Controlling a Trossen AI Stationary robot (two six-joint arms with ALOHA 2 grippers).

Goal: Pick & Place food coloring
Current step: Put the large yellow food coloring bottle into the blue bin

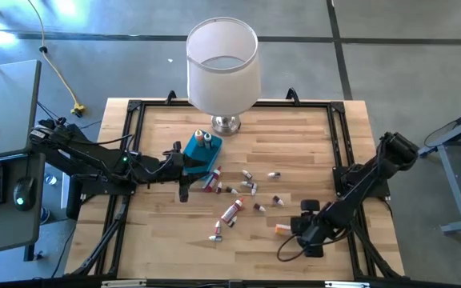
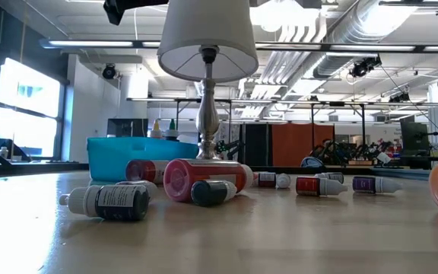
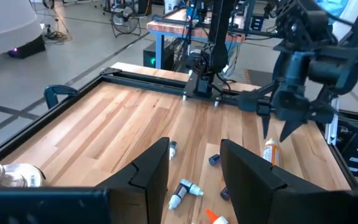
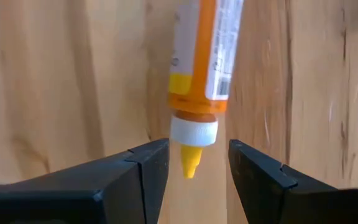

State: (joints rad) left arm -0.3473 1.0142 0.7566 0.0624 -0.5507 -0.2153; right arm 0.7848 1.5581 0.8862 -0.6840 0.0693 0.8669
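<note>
Right gripper [image 4: 193,163] low over surface [image 1: 294,144], fingers spread astride orange bottle [image 4: 202,68] tip, lined up for pinch. Left gripper [image 3: 194,171] fingers spread above blue tray [image 1: 201,152]; other bottles scattered between.

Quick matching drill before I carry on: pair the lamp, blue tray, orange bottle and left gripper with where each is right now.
Things:
1. lamp
2. blue tray
3. orange bottle
4. left gripper

Places:
A. lying on the wood, tip between the open fingers of the right gripper
B. standing at the table's far edge
C. open, beside the blue tray
D. in front of the lamp's base, holding two bottles

Pairs: 1-B, 2-D, 3-A, 4-C
</note>
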